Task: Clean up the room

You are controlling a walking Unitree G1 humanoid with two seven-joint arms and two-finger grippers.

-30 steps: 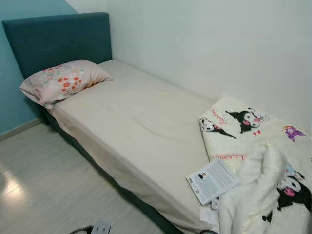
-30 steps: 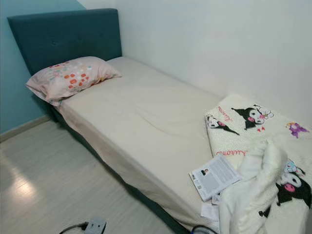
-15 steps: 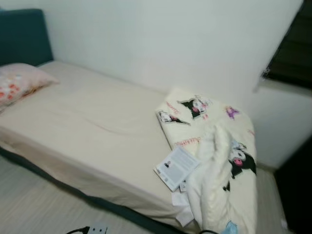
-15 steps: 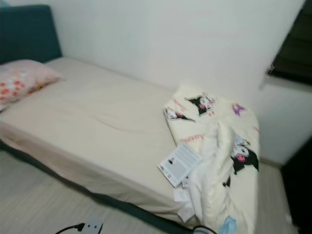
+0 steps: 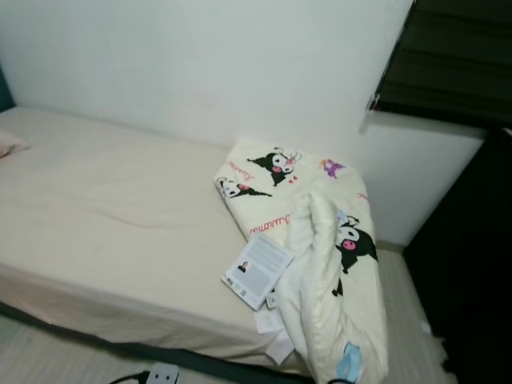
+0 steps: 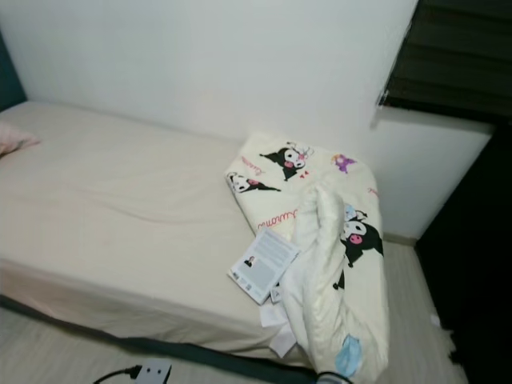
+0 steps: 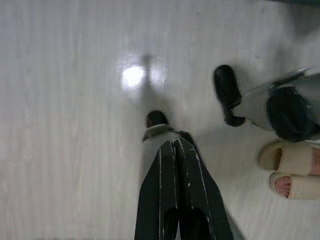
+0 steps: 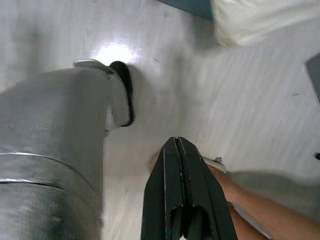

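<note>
Both arms hang over the pale floor (image 7: 60,125): the left gripper (image 7: 176,150) and right gripper (image 8: 176,147) have their jaws pressed together, holding nothing. On the cream-sheeted bed (image 5: 104,216), a white printed booklet (image 5: 258,270) lies at the near edge, touching the rumpled cream cartoon-print blanket (image 5: 320,240) at the foot end.

Pillow (image 5: 10,145) and power strip (image 5: 163,374) are cut off by edges.

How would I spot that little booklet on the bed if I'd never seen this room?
Find the bed along the white wall, then the crumpled cartoon-print blanket at its foot end. The booklet lies against the blanket's near edge: flat, grey-white, covered in print, unlike the soft bedding around it.
</note>
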